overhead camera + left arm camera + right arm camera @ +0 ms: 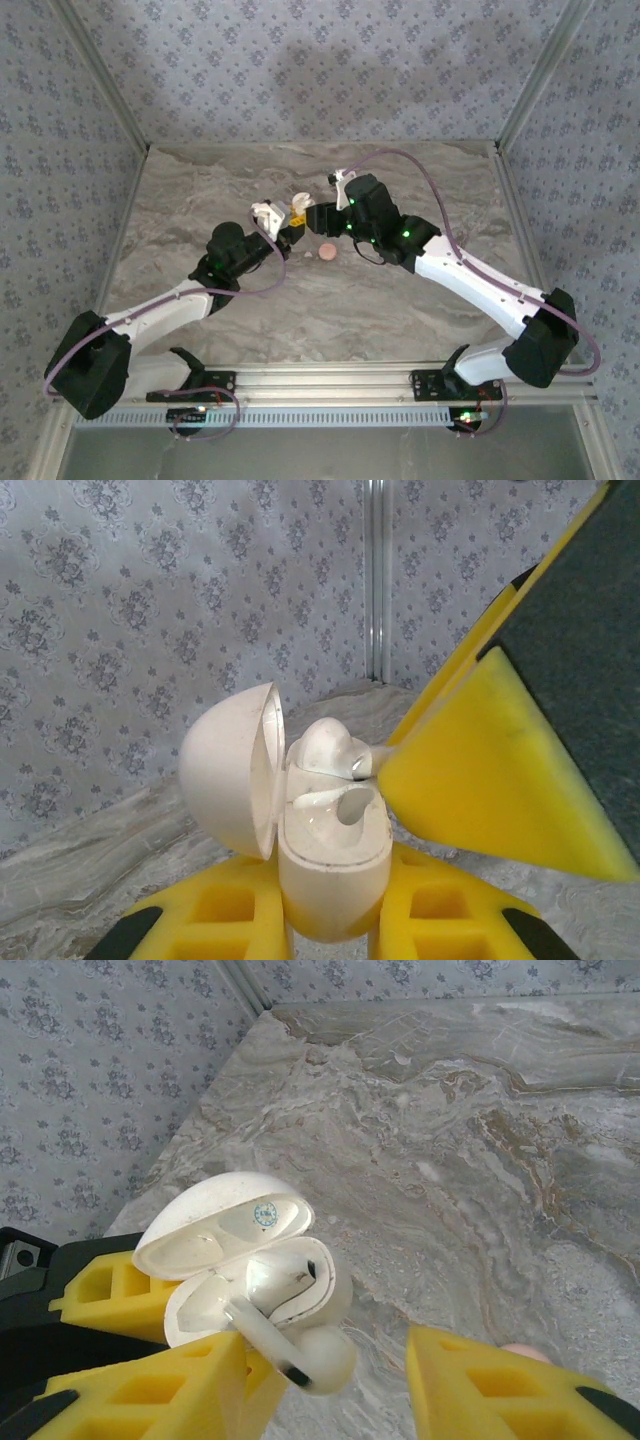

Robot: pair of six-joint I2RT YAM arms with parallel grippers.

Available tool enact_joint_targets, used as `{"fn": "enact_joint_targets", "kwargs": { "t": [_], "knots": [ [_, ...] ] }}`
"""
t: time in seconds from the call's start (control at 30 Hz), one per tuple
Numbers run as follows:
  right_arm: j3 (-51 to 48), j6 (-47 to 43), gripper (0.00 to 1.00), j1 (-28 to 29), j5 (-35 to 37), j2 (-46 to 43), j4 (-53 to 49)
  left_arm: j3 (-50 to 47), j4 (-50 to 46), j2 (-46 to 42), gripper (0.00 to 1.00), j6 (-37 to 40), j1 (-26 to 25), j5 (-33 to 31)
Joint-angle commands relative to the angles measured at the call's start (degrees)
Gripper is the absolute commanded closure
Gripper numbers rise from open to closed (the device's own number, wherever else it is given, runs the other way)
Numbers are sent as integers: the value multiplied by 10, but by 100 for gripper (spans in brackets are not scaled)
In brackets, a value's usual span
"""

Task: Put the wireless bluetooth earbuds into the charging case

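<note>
Earbud (pixel 320 1358) at case (pixel 228 1222), beside right hand (pixel 340 1375)

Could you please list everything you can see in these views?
table: one, grey marble, under both arms
walls: grey floral pattern, around the table
case: one, white, lid open, held over the table's middle
earbuds: two, white, one seated in the case, the other with stem in the case, head sticking out
puck: one, pink, on the table just near of the case
left gripper: one, yellow, jaws shut on the case
right gripper: one, yellow, jaws open at one earbud
</note>
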Motion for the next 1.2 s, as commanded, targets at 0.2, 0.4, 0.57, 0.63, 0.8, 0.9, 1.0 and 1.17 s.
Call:
{"fn": "enact_joint_targets", "kwargs": {
  "t": [0.2, 0.4, 0.57, 0.63, 0.8, 0.9, 1.0, 1.17],
  "knots": [
    [11, -31, 45, -2, -32, -34, 7, 15, 12, -15, 85, 3, -2, 1],
    [9, -45, 43, -5, -41, -49, 9, 15, 9, -17, 85, 2, -2, 3],
    [5, -31, 44, -14, -19, -58, -15, 15, 5, -18, 85, -1, -3, -6],
    [5, -17, 44, -22, -17, -60, -38, 18, -8, -18, 85, -3, -3, -13],
    [-2, 8, 45, -35, -17, -61, -94, 13, -16, -17, 85, -15, -2, -29],
    [-7, 23, 46, -42, -32, -51, -134, 10, -28, -15, 85, -25, -1, -45],
    [-5, 34, 46, -52, -61, -29, -169, 1, -26, -15, 86, -48, 9, -58],
    [16, 34, 46, -74, -93, 22, -175, -4, -61, -24, 87, -106, 50, -68]
  ]
}}
